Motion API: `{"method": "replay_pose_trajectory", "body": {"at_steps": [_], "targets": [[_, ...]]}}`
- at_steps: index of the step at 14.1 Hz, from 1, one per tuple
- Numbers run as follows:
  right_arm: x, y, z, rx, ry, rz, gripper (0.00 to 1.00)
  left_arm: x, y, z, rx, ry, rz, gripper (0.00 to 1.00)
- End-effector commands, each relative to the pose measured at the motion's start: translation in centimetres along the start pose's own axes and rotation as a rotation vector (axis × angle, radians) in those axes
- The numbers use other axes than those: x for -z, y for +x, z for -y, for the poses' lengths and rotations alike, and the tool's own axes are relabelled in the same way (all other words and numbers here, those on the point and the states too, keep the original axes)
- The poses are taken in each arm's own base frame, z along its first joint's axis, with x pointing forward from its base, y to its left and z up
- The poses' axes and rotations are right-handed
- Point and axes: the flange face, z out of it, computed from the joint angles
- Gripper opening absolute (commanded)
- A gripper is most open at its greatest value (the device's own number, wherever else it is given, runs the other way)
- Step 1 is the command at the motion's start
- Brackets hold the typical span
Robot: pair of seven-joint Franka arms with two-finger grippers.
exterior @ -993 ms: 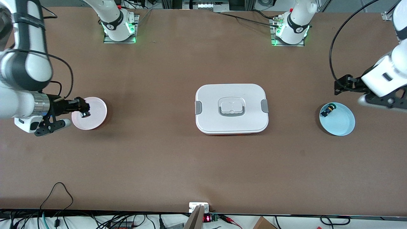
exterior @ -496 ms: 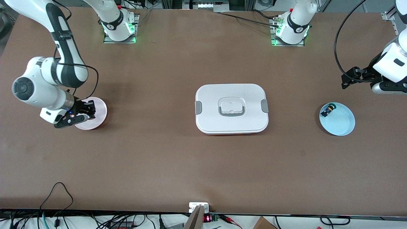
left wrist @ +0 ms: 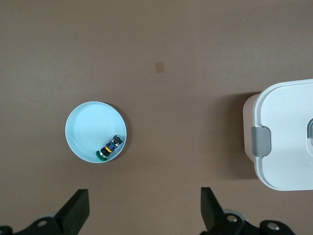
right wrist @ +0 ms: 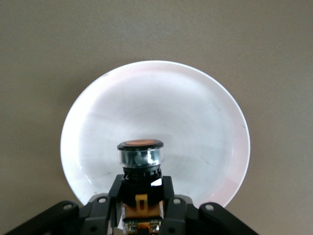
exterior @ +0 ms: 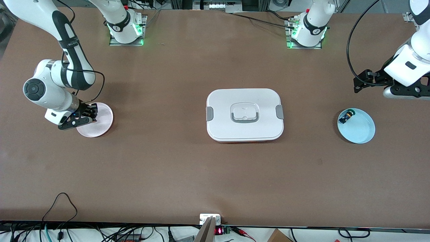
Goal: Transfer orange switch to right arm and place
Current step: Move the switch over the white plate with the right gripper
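Brown table (exterior: 188, 174); cables (exterior: 60, 215) along its near edge.

white arms (exterior: 50, 87) with black joints, cables and end effectors.

A lidded box (exterior: 245, 114) is sitting mid-surface (exterior: 188, 174), between two plates well apart from it. The plate (exterior: 100, 124) toward the right arm's end is lying under the right tool (exterior: 90, 112), which is clamping the orange switch (right wrist: 141, 161) upright over it. The plate (exterior: 361, 129) toward the left arm's end is holding another switch (exterior: 346, 116) on its side against the rim, while the left tool (exterior: 361, 82) is hanging spread over bare surface nearby, toward the bases.
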Motion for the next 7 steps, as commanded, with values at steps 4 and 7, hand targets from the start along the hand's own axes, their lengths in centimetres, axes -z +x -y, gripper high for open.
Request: {"method": "replay_pose_trajectory", "body": {"at_steps": [4, 7], "targets": [[-1.7, 0.2, 0.0, -0.032, -0.007, 0.003, 0.07, 0.8, -0.3, 0.1, 0.012, -0.007, 0.007, 1.0], [-1.8, 0.3, 0.1, -0.032, -0.006, 0.001, 0.35, 1.1, -0.2, 0.1, 0.009, -0.003, -0.001, 1.0]]}}
